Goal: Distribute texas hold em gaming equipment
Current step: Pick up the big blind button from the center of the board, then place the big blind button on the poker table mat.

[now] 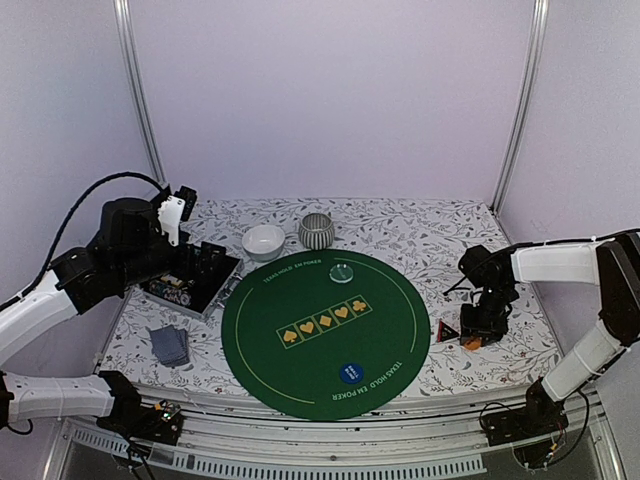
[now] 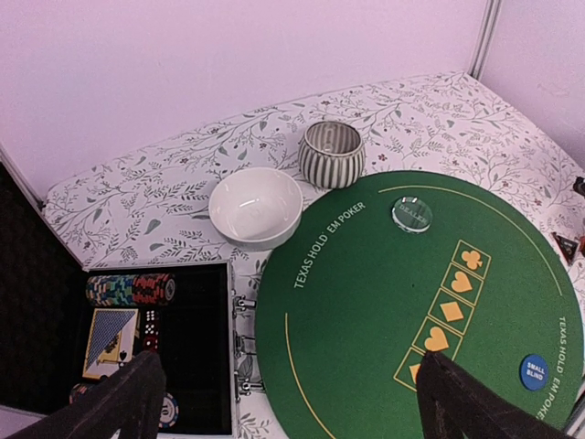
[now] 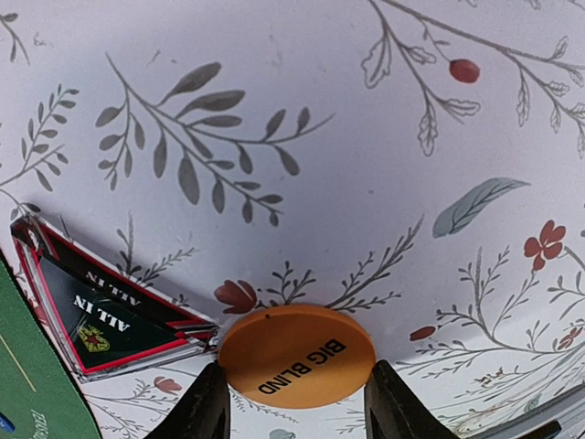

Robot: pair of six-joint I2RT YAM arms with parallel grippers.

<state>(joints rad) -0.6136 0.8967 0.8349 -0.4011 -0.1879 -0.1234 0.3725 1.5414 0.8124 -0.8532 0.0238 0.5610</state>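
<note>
Orange smooth round disc (image 3: 297,357) tight between right jaws; left jaws wide apart

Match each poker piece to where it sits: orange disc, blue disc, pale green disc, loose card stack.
Things
1. orange disc
2. blue disc
3. pale green disc
4. card stack

Places
A. on the far part of the green mat, nearest the striped bowl
B. on the floral cloth, left of the mat
C. between the fingers of the right end effector
D. at the mat's near edge

Pairs: 1-C; 2-D; 3-A; 4-B
</note>
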